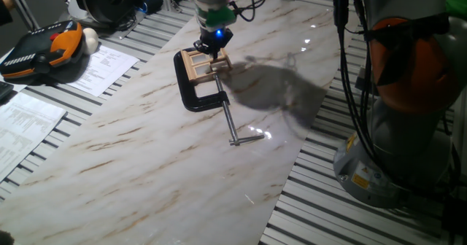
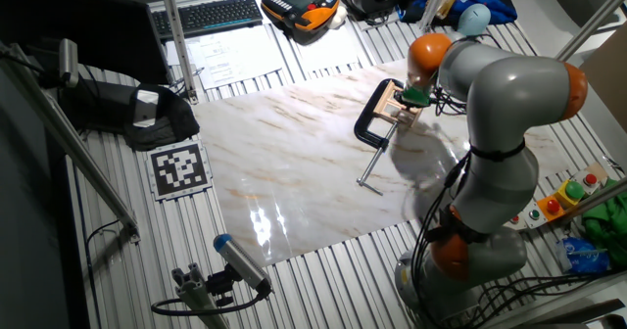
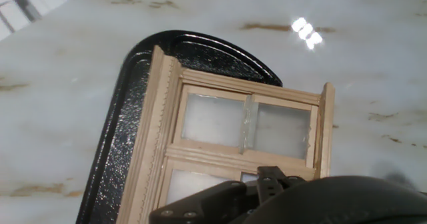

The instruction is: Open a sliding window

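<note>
The sliding window (image 1: 202,63) is a small light-wood frame with panes split by thin bars, lying flat on the marble board and held in a black C-clamp (image 1: 191,92). My gripper (image 1: 214,49) stands straight above the window's middle, its tip touching or nearly touching the wood. From the opposite side, the window (image 2: 395,100) lies just left of the gripper (image 2: 415,96). The hand view shows the window (image 3: 247,127) close up, two upper panes in full, with the gripper (image 3: 270,181) as one dark mass over the lower sash. The fingers look shut, with no gap between them.
The clamp's long screw (image 1: 228,121) runs toward the front of the marble board (image 1: 146,165). A teach pendant (image 1: 44,48) and papers (image 1: 102,66) lie to the left off the board. The robot's base (image 1: 408,128) stands at the right.
</note>
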You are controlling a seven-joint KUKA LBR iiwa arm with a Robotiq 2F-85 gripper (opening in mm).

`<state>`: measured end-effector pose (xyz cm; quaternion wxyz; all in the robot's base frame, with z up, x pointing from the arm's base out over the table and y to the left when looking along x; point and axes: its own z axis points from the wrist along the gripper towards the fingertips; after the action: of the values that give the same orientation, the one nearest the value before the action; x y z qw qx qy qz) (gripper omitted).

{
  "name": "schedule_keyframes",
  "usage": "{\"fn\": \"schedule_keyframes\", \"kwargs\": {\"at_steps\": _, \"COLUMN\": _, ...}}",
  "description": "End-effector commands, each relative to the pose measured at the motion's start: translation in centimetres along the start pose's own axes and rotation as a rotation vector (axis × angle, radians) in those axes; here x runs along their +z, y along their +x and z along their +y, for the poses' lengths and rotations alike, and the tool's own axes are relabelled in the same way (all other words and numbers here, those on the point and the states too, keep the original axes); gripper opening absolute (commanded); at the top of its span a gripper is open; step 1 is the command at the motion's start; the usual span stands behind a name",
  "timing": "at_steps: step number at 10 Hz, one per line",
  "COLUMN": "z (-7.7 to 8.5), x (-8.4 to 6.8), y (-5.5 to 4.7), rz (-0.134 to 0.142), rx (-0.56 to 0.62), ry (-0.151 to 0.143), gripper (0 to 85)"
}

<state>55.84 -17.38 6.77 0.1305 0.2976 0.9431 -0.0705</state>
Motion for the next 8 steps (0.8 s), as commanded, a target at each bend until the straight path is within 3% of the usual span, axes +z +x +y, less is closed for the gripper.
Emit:
{"fn": "schedule_keyframes", "kwargs": {"at_steps": 1, "z": 0.01, "x": -0.15, "y": 0.01, "rz": 0.012, "rx": -0.007, "ry": 0.013, "gripper": 0.0}}
{"fn": "schedule_keyframes", "kwargs": {"at_steps": 4, "z": -0.01, "x": -0.08, "y": 0.0, "rz": 0.045, "rx": -0.007, "ry": 0.023, "gripper": 0.0}}
{"fn": "schedule_keyframes", "kwargs": {"at_steps": 5, "z": -0.01, "x": -0.08, "y": 0.0, "rz": 0.068, "rx": -0.005, "ry": 0.028, "gripper": 0.0}}
{"fn": "schedule_keyframes", "kwargs": {"at_steps": 6, "z": -0.01, "x": -0.08, "y": 0.0, "rz": 0.099, "rx": -0.014, "ry": 0.042, "gripper": 0.0}}
{"fn": "schedule_keyframes", "kwargs": {"at_steps": 7, "z": -0.01, "x": -0.08, "y": 0.0, "rz": 0.166, "rx": -0.005, "ry": 0.034, "gripper": 0.0}}
{"fn": "schedule_keyframes", "kwargs": {"at_steps": 8, "z": -0.01, "x": -0.08, "y": 0.0, "rz": 0.198, "rx": 0.0, "ry": 0.051, "gripper": 0.0}}
